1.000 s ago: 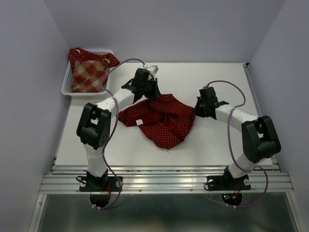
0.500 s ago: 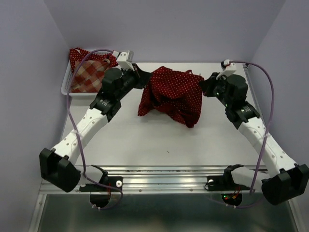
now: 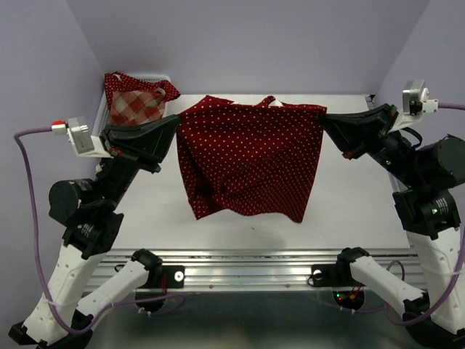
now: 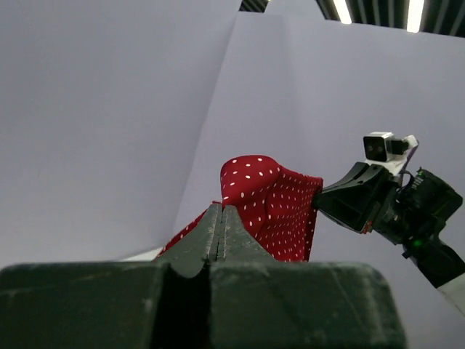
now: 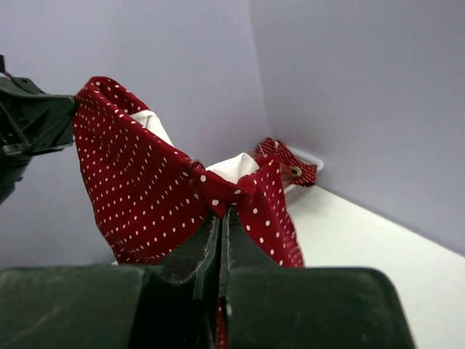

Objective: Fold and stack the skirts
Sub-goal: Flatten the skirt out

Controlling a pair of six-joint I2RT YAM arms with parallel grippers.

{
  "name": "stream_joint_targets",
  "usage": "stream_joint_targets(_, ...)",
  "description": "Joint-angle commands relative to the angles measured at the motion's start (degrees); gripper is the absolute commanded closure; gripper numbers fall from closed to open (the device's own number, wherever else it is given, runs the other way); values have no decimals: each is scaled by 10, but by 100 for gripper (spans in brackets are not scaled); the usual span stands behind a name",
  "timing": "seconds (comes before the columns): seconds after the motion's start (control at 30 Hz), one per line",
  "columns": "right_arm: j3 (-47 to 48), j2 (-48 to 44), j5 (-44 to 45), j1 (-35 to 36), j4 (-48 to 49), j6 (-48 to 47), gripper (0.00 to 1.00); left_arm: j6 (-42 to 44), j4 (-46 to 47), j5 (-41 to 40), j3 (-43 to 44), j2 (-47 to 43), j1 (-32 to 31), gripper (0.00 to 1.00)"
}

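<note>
Holding the polka-dot skirt aloft, both arms stretch it like a curtain over the middle of the table. The left gripper pinches its top corner at 9 o'clock, jaws pressed together on the cloth. The right gripper pinches the opposite corner at 3 o'clock the same way. The hem hangs toward 6 o'clock. The plaid skirt lies in the basket at 10 o'clock. This looks like the spreading step before folding. Next, I judge, the cloth needs lowering evenly onto the table, kept taut to avoid wrinkles.
</note>
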Motion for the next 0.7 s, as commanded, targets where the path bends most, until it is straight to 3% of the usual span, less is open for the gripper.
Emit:
stream_joint_targets(0.0,35,7,-12,0,-9,33,99,-14,31,6,-3,-13,-1,100)
stream_joint_targets(0.13,26,38,81,0,-49,45,99,-3,18,-40,-17,9,0,100)
stream_joint_targets(0.2,10,77,158,0,-63,44,99,5,-15,-105,-23,39,-1,100)
stream_joint_targets(0.3,-40,154,264,0,-68,45,99,-2,-82,-208,-36,135,9,100)
stream_joint_targets(0.37,-66,206,298,-20,-68,46,99,-17,-112,-219,-47,235,34,100)
stream_joint_targets(0.4,-89,234,296,-33,-67,52,96,-32,-140,-196,-47,272,50,87)
stream_joint_targets(0.43,-95,292,282,-49,-68,55,81,-38,-161,-178,-35,345,81,74)
stream_joint_targets(0.47,-97,320,250,-75,-79,62,26,-40,-193,-145,-27,381,93,52)
stream_joint_targets(0.5,-89,345,249,-80,-83,61,11,-38,-212,-139,-18,410,100,45)
stream_joint_targets(0.53,-81,381,251,-80,-89,54,0,-33,-228,-141,6,456,104,38)
stream_joint_targets(0.57,-70,392,261,-80,-106,37,0,-27,-250,-147,18,472,104,11)
stream_joint_targets(0.6,-46,399,263,-80,-114,28,0,-20,-257,-150,32,482,104,3)
stream_joint_targets(0.67,-37,397,268,-80,-115,10,0,-18,-255,-154,33,483,104,1)
